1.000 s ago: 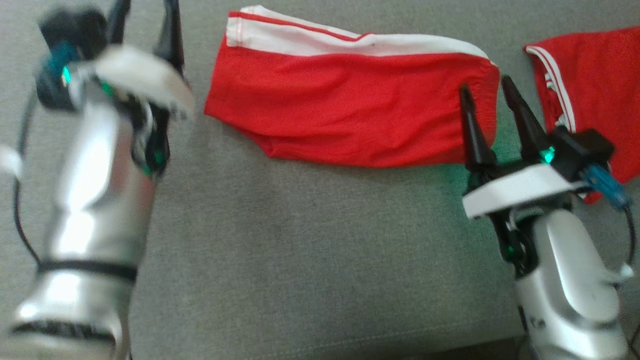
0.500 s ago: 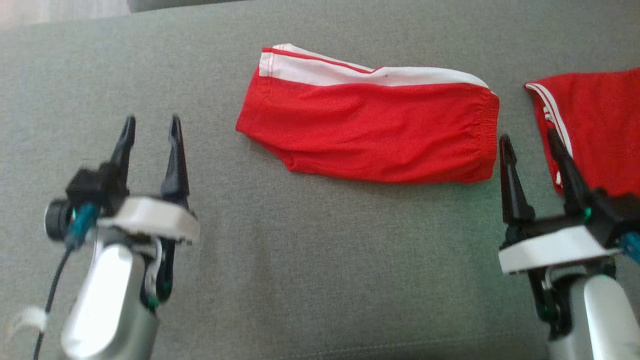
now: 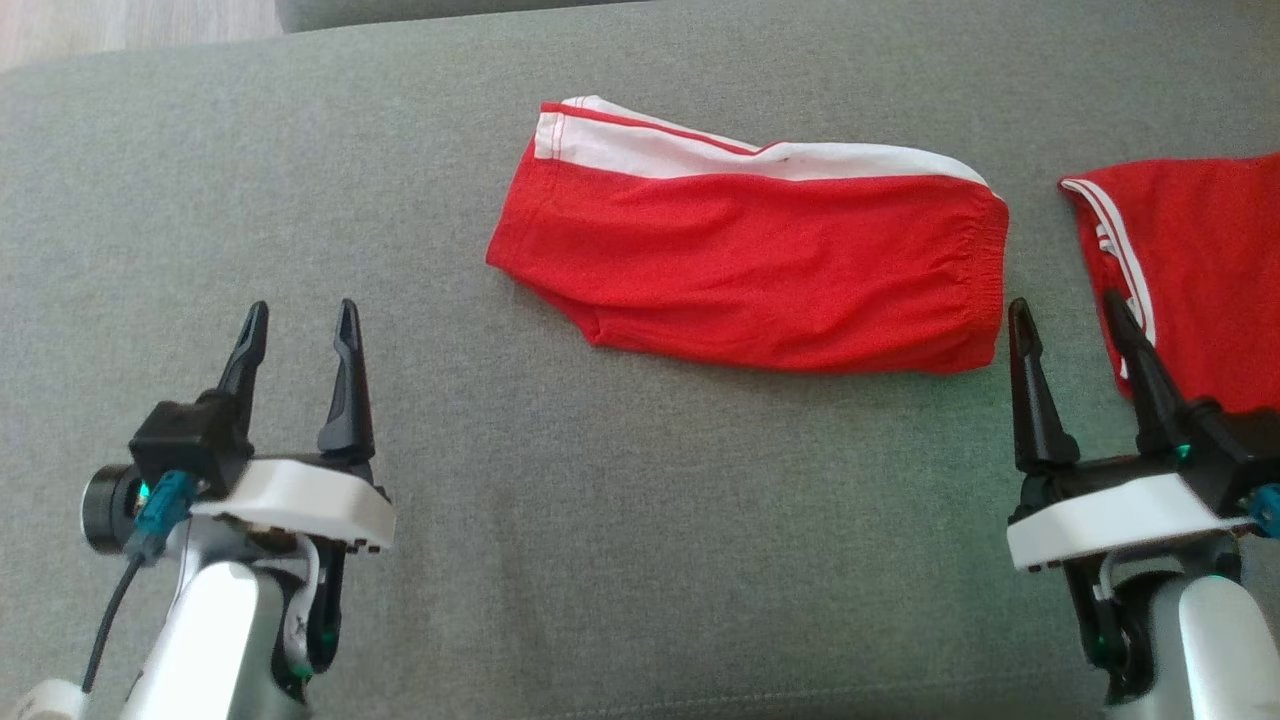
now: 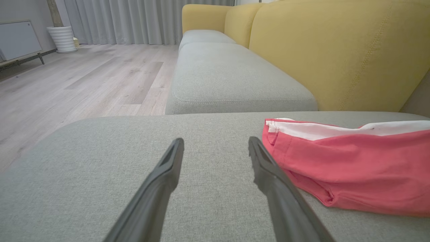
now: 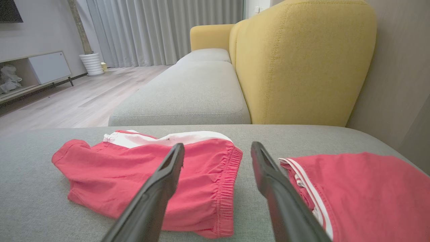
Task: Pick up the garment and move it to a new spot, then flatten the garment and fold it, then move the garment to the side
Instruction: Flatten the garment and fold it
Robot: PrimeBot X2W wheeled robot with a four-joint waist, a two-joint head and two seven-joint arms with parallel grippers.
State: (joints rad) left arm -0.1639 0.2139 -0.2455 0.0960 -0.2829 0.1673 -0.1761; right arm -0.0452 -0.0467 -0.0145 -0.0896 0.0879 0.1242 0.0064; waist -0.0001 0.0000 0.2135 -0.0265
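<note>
The garment [image 3: 760,270] is a pair of red shorts with a white side band, lying folded and flat on the grey cushion [image 3: 620,540]. It also shows in the left wrist view [image 4: 356,168] and the right wrist view [image 5: 151,174]. My left gripper [image 3: 298,318] hovers open at the lower left, well clear of the shorts. My right gripper [image 3: 1066,313] stands open at the lower right, just off the waistband end, with nothing between its fingers.
A second red garment [image 3: 1190,270] with white stripes lies at the right edge, close to my right gripper. A yellow sofa back [image 5: 302,67] rises behind the cushion. Wooden floor [image 4: 67,80] lies beyond the cushion's left edge.
Both arms have drawn back toward the near edge, away from the shorts, grippers still open. The camera has also shifted, so the shorts sit lower in the picture.
</note>
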